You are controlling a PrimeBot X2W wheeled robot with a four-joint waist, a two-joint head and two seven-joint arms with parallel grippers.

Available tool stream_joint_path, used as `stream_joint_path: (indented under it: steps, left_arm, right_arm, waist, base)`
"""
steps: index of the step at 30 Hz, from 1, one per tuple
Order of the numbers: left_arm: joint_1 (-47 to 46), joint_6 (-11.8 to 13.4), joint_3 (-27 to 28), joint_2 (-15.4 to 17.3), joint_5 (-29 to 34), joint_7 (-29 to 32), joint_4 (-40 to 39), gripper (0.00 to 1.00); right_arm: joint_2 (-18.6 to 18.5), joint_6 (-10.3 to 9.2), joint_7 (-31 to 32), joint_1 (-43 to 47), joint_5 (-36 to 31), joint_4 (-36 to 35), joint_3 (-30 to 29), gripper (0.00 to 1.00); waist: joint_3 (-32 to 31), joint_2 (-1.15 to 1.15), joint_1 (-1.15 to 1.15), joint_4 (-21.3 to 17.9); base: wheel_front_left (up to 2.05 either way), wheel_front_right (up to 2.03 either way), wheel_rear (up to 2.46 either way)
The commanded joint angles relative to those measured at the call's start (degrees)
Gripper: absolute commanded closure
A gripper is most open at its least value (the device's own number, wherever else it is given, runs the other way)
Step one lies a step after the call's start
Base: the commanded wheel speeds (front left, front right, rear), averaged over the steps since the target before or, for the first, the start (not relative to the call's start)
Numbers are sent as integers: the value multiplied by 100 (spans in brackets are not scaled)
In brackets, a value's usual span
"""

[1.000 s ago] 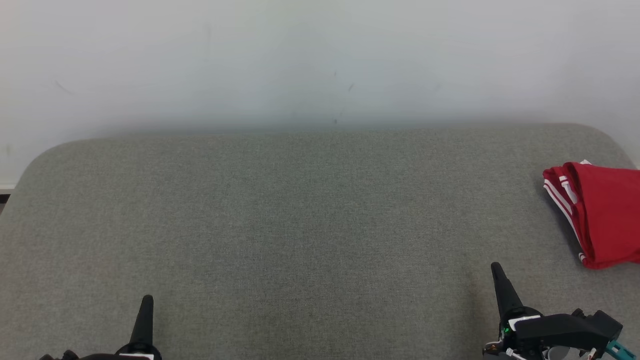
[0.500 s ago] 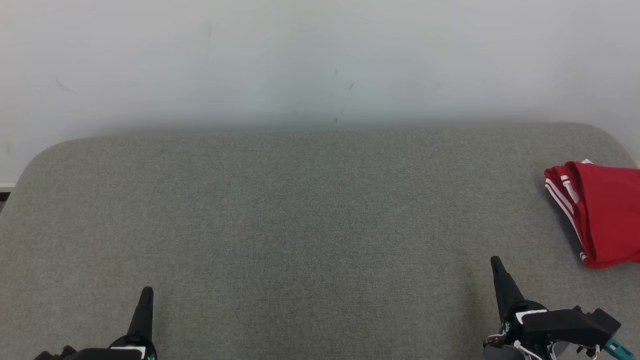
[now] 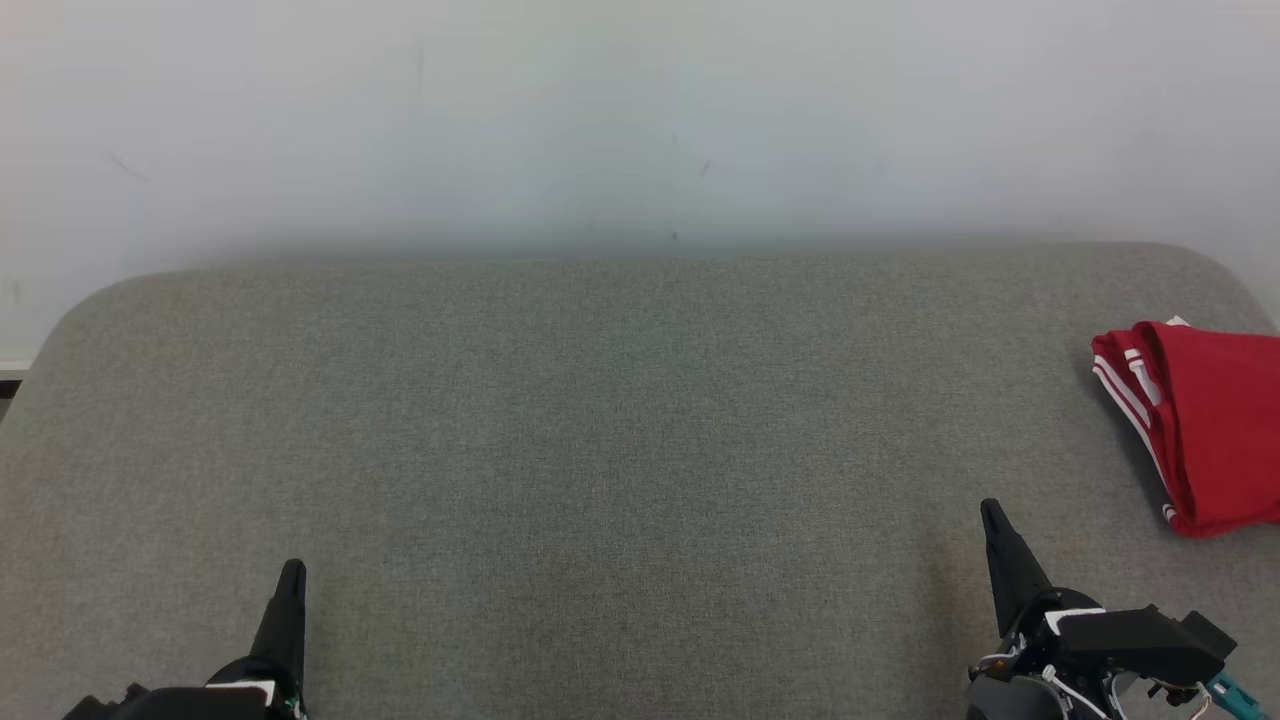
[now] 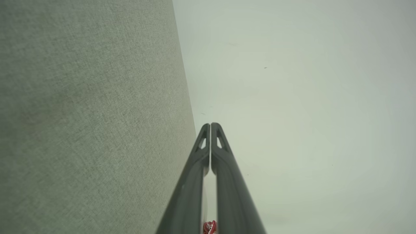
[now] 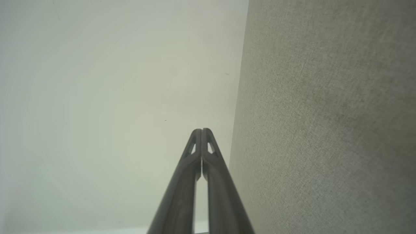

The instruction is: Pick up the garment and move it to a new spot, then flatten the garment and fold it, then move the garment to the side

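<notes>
- At the far right of the desk (image 3: 600,420) lies the garment (image 3: 1215,430), red with white stripes and loosely folded. Its right part is cut off by the head view's edge.
- Its striped edge faces the middle of the desk and runs roughly far to near, slanting rightward as it comes nearer. The full long axis cannot be told.
- Low at the near right, the right gripper (image 3: 989,508) has its fingers pressed together, empty, pointing away from the robot. The garment lies ahead and to its right, apart from it.
- At the near left, the left gripper (image 3: 292,568) also has its fingers together and empty, well apart from the garment.
- The right arm looks the nearer for any reach. Its fingers would need to part, then swing right toward the striped edge.
- The garment already looks folded and set aside, so little may remain.
</notes>
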Motion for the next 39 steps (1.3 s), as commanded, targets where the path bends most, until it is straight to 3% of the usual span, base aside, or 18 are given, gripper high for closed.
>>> stream_joint_path:
  steps: [1, 8, 39]
  left_arm:
    - [-99, -37, 25, 5, -121, 37, 4, 100]
    - [-137, -51, 48, 5, -376, 106, 16, 100]
    - [-132, -52, 46, 4, -367, 98, 11, 100]
  right_arm:
    - [9, 4, 42, -43, 96, -30, -8, 100]
    - [10, 4, 102, -81, 369, -38, -19, 100]
    - [10, 4, 105, -74, 347, -33, -15, 100]
  waist:
    - [2, 0, 0, 1]
    - [15, 0, 0, 7]
    - [16, 0, 0, 7]
  base:
    - [0, 0, 0]
    - [0, 0, 0]
    - [0, 0, 0]
